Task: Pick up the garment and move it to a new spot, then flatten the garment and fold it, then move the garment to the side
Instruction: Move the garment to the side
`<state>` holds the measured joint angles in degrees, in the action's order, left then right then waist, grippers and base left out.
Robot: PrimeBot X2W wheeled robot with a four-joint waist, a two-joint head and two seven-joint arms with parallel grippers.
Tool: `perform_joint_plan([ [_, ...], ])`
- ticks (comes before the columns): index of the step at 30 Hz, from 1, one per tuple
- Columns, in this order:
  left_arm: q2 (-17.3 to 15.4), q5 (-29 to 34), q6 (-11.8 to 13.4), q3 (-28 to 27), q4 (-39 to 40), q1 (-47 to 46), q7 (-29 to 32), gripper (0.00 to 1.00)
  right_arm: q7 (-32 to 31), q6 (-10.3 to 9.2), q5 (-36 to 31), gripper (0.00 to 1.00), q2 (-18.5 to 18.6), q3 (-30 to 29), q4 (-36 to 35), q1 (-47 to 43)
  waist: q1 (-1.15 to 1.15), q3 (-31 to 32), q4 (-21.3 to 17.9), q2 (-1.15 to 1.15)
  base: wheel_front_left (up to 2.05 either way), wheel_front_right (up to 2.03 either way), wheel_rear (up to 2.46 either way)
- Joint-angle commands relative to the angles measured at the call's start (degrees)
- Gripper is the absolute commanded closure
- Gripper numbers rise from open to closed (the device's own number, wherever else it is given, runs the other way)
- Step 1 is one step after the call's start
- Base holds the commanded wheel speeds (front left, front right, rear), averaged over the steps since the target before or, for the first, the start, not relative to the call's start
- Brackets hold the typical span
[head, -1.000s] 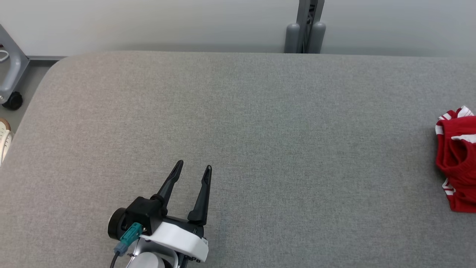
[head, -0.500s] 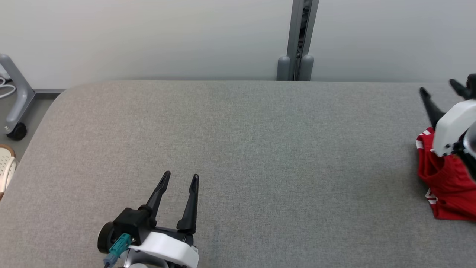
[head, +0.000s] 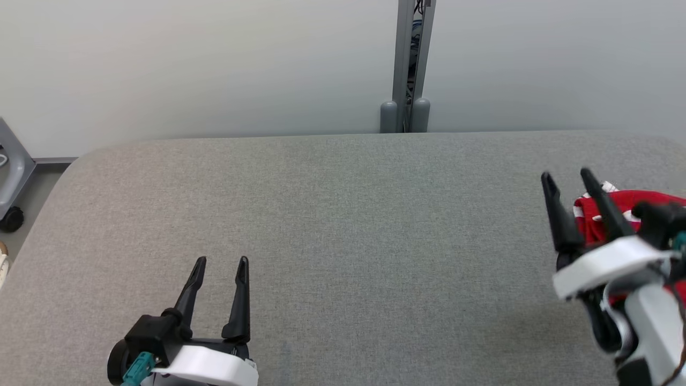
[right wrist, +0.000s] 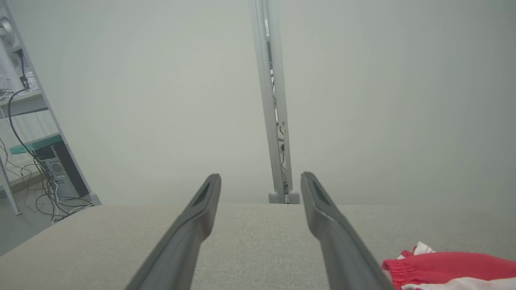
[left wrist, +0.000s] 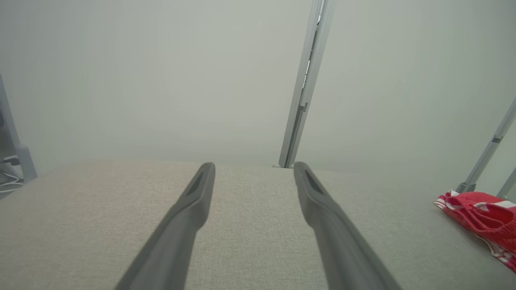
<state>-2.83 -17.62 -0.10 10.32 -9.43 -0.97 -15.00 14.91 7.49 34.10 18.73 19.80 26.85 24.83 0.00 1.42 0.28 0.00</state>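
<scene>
From the head, the camera looks forward and down across the grey fabric table [head: 343, 203] to the pale wall [head: 214, 64]. Both wrist cameras ride low and close over that tabletop, facing the same upright metal post [head: 404, 53], each catching the red garment [left wrist: 479, 209] at its right edge.

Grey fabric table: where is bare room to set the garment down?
Bare: the wide middle of the grey fabric table, between the left gripper and right gripper. Crowded: the right edge, where the crumpled red-and-white garment lies.

Matt grey woven-cloth table [head: 343, 214]
</scene>
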Motion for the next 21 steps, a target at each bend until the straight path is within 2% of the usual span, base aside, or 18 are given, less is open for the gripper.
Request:
perform_joint_plan([
  [1, -0.2, 0.5, -0.2, -0.5, 0.3, 0.6, -0.2, 0.0, 0.3, 0.0, -2.0, 0.0, -1.4, -2.4, -2.6, -3.2, 0.0, 0.1, -0.1, 0.0, 0.0, 0.0, 0.0],
  [5, -0.2, 0.8, -0.2, -1.3, 0.9, 1.6, -0.2, 0.0, 0.3, 0.0, -8.3, 0.0, -6.9, -8.6, -11.0, -12.9, 0.0, 0.3, -0.1, 0.0, 0.0, 0.0, 0.0],
  [8, -0.2, 1.1, -0.2, -1.5, 1.0, 2.5, -0.2, 0.0, 0.3, 0.0, -11.4, 0.0, -10.1, -10.2, -14.3, -18.1, 0.0, 0.5, 0.0, 0.0, 0.0, 0.0, 0.0],
  [15, -0.2, 1.4, 0.0, -1.0, 1.0, 4.5, -0.2, 0.0, 0.3, 0.0, -17.7, 0.0, -12.6, -9.9, -15.5, -23.6, 0.0, 0.7, 0.0, 0.0, 0.0, 0.0, 0.0],
  [21, -0.2, 0.4, 2.0, -1.1, 2.3, 5.6, -0.2, 0.0, 0.3, 0.0, -19.9, 0.0, -13.8, -10.1, -15.8, -25.5, 0.0, 1.0, 0.3, 0.0, 0.0, 0.0, 0.0],
])
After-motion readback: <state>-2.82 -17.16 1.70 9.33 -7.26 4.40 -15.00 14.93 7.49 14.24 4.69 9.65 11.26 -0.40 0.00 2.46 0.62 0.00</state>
